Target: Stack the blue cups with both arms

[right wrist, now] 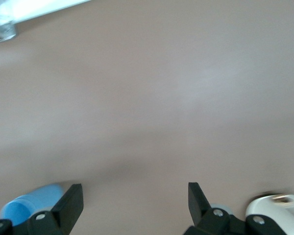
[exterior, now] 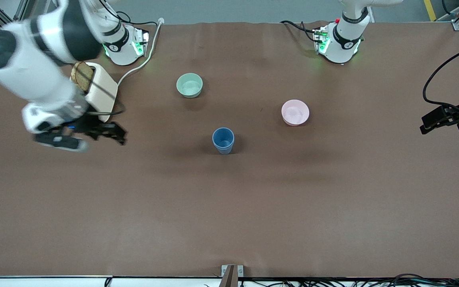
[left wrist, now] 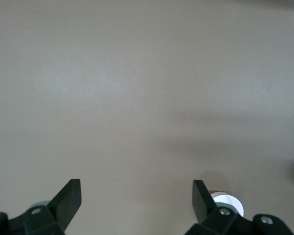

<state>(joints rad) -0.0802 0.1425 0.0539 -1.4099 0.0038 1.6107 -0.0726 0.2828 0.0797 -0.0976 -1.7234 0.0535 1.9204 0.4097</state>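
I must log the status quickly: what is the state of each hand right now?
Left hand: open, holding nothing, over bare table at the left arm's end.
Right hand: open, holding nothing, over the table near the toaster.

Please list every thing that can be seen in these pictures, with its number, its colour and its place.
blue cup: one visible, blue, upright mid-table; nearer to the front camera than both bowls
mint-green bowl: one, pale green, toward the right arm's end
pink bowl: one, pink, toward the left arm's end
toaster: one, cream, holding brown toast, beside the right arm's base
table: one, brown
right gripper: black, open, over the table beside the toaster
left gripper: black, open, over the table's edge at the left arm's end
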